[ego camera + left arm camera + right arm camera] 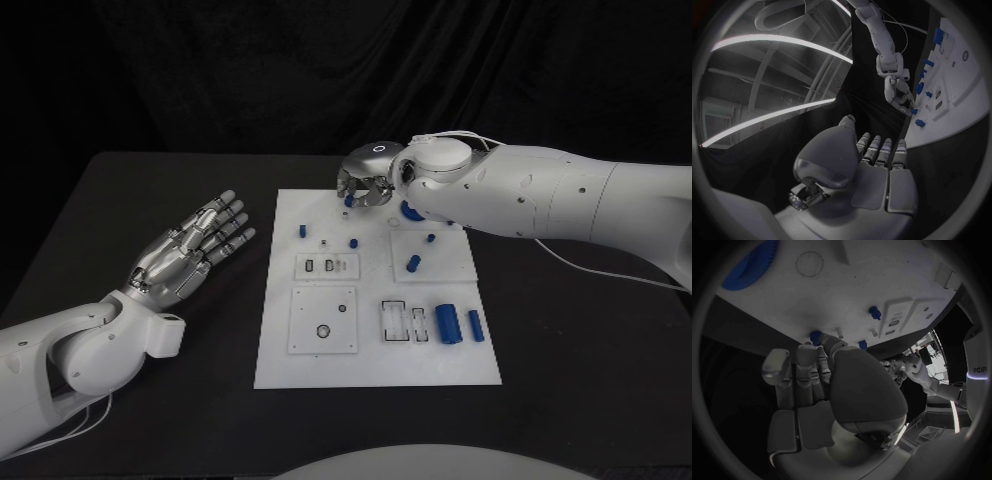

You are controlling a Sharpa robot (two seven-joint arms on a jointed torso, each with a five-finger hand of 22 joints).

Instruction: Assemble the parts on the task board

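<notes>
- The right hand (366, 186) is held over the far edge of the board (378, 375), fingers curled down around a small blue peg (349, 201). Whether the peg is actually pinched or only touched cannot be told.
- In the right wrist view, a peg (815, 334) is seen just past the fingertips (826, 347), at the board's edge, with two more pegs (874, 313) beyond it.
- A weak pinch is the likely risk: the peg could tip or slip off the edge onto the table (173, 180) just beside the hand.
- A blue gear (411, 210) lies under the right wrist and could be nudged if the arm is lowered.
- The left hand (192, 247) is held open and flat, fingers spread, off the board and well apart from the right hand; nothing is held in it.
- The cylinders (449, 323) and slots (394, 321) lie on the near part of the board, well clear of both hands.
</notes>
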